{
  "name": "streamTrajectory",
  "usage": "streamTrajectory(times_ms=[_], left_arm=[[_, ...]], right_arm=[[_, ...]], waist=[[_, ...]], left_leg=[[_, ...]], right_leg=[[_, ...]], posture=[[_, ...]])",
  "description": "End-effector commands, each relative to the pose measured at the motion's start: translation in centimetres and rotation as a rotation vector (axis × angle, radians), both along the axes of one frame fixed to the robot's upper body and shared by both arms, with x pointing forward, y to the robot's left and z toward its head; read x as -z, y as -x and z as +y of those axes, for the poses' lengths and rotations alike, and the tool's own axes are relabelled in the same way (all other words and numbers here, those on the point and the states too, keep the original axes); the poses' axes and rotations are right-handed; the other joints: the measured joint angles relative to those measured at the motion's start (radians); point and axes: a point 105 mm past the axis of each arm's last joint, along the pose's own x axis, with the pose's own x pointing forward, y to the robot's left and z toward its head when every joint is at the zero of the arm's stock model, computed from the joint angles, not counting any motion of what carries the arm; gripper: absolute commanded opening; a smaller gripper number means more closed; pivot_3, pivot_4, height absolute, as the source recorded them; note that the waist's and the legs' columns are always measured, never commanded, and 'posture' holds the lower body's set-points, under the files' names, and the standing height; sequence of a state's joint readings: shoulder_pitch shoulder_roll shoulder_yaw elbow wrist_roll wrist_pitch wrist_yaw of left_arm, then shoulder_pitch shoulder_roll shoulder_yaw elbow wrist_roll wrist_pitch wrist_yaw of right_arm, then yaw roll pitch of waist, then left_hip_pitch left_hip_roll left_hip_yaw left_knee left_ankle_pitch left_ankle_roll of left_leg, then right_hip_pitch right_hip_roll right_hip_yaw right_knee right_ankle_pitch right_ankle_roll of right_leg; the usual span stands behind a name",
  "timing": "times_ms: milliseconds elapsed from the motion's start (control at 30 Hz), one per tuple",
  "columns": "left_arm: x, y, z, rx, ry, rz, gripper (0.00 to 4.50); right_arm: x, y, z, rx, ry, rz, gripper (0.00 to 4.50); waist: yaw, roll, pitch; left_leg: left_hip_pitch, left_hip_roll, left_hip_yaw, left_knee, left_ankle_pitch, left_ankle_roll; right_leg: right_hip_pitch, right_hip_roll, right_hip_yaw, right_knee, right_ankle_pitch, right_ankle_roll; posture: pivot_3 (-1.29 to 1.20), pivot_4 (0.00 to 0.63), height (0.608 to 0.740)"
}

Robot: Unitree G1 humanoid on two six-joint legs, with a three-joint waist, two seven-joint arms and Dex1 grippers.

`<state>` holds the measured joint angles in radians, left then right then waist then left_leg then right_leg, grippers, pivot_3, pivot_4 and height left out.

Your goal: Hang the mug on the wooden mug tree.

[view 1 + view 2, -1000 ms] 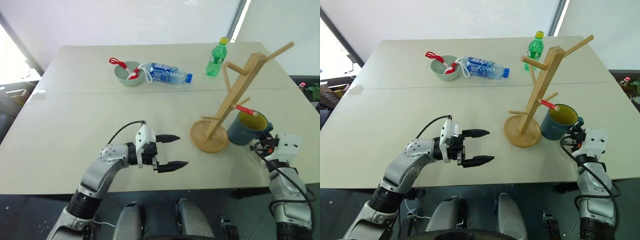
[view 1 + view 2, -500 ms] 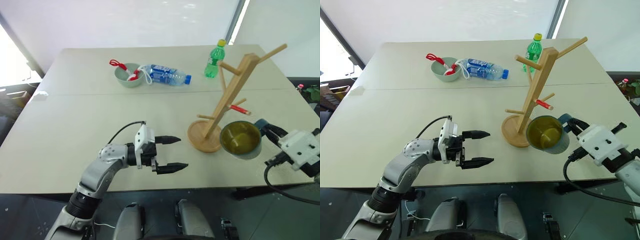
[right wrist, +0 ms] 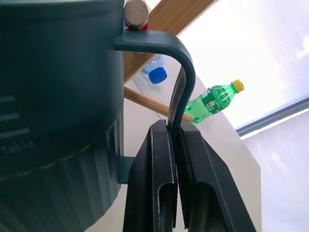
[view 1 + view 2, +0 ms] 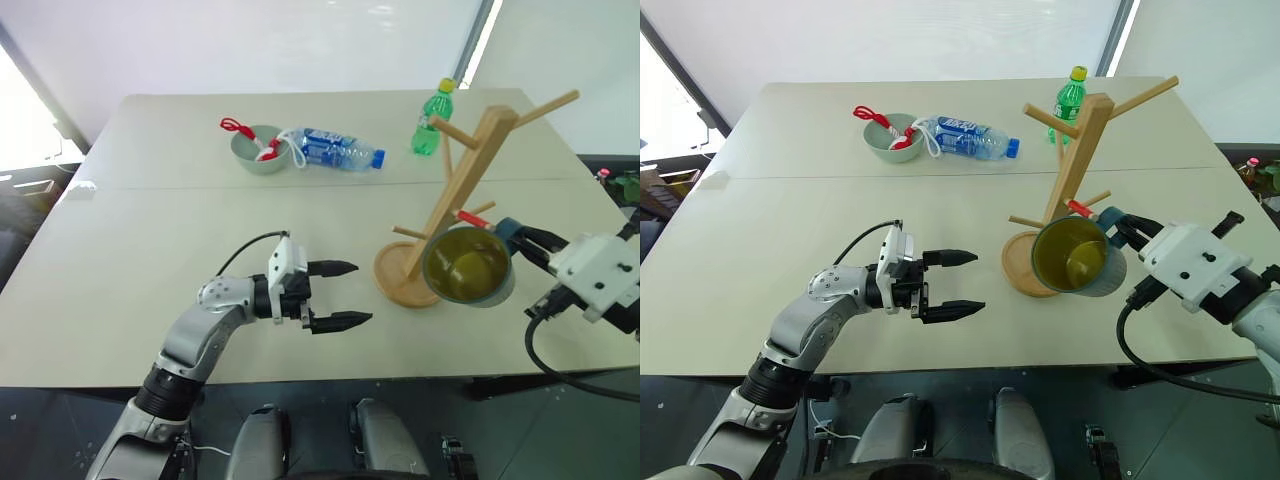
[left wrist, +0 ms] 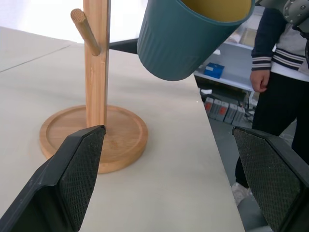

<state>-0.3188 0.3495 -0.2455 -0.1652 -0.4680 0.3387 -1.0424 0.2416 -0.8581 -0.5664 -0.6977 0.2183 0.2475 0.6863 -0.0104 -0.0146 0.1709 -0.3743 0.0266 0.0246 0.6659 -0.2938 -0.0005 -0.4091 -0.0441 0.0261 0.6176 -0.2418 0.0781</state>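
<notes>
Since a second earlier: mug (image 4: 467,267) rose off the table (image 4: 150,230) at lower right and tipped, mouth toward the camera.
Mug position: airborne at right of centre, in front of the wooden mug tree (image 4: 455,190), just below the red-tipped peg (image 4: 466,217).
Right gripper (image 3: 176,145): fingers pressed together, pinching the mug's loop handle (image 3: 179,72).
Left gripper (image 4: 342,294): fingers spread, empty, hovering over the table left of the tree's base.
Background: bowl (image 4: 255,150), lying water bottle (image 4: 335,147) and green bottle (image 4: 431,118) in the upper frame; a person (image 5: 280,72) stood beyond the table edge.
Risk: the thin pinch could let the mug swing, knock the peg and topple the stand.
</notes>
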Motion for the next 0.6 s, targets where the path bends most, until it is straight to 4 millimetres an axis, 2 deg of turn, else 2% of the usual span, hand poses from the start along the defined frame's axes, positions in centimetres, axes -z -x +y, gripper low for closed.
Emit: streamTrajectory(times_ms=[33, 400, 600], left_arm=[[-1.2, 0.2, 0.2, 0.001, 0.03, -0.048, 4.5], [-1.0, 0.0, 0.3, 0.014, 0.021, -0.043, 4.5], [-0.8, 0.0, 0.2, 0.044, 0.018, -0.028, 4.5]], right_arm=[[-1.2, 0.6, 0.6, -0.022, 0.036, -0.041, 0.03], [0.4, 1.8, 0.1, 0.026, 0.024, -0.001, 0.03], [-0.3, 2.8, 0.7, 0.038, 0.02, -0.031, 0.03]], waist=[[0.0, 0.0, 0.0], [0.001, 0.0, 0.0], [0.0, 0.0, 0.0]], left_leg=[[0.0, 0.0, 0.0, 0.0, 0.0, 0.0], [0.0, 0.0, 0.0, 0.0, 0.0, 0.0], [0.0, 0.0, 0.0, 0.0, 0.0, 0.0]], right_leg=[[0.0, 0.0, 0.0, 0.0, 0.0, 0.0], [0.0, 0.0, 0.0, 0.0, 0.0, 0.0], [0.0, 0.0, 0.0, 0.0, 0.0, 0.0]], posture=[[0.0, 0.15, 0.74], [0.0, 0.15, 0.74], [0.0, 0.15, 0.74]])
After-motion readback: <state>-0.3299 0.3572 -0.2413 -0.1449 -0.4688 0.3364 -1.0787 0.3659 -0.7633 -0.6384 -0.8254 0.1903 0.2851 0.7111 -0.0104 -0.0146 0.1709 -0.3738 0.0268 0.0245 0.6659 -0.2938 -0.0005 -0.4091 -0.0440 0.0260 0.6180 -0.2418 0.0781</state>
